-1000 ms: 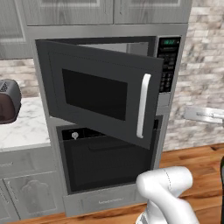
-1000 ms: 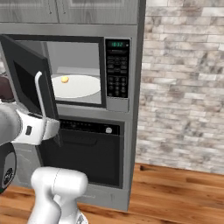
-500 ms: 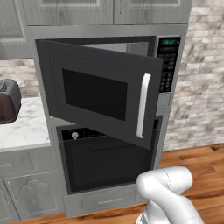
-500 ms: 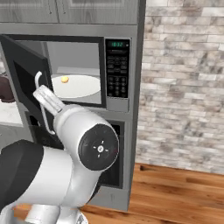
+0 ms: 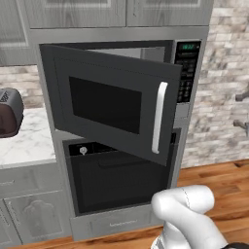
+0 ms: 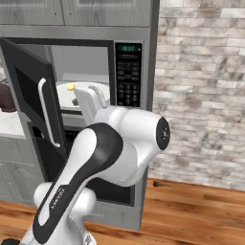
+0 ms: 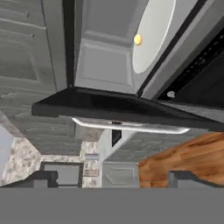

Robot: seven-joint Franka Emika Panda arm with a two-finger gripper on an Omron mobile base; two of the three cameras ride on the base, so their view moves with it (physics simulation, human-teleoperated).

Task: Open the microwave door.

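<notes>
The microwave door (image 5: pixel 109 99) stands partly swung out from the microwave (image 5: pixel 187 73), hinged on the left, with its white bar handle (image 5: pixel 159 116) on the free edge. From the right base view the door (image 6: pixel 28 91) appears nearly edge-on, and the light cavity holds a white plate (image 6: pixel 88 91) with a small yellow item (image 6: pixel 71 87). My gripper (image 7: pixel 113 178) is open with nothing between its fingertips (image 7: pixel 41 177). It hangs back from the door's edge (image 7: pixel 122 109) and handle (image 7: pixel 131 127), touching neither.
A black oven (image 5: pixel 116 180) sits directly under the microwave. A dark toaster (image 5: pixel 9 112) stands on the marble counter (image 5: pixel 26 143) at left. My arm's elbow (image 6: pixel 124 143) bulks large in the right base view. Brick wall and wooden floor (image 6: pixel 191 201) lie to the right.
The arm has swung up and across the right base view, its elbow now in front of the oven. The door's angle looks the same.
</notes>
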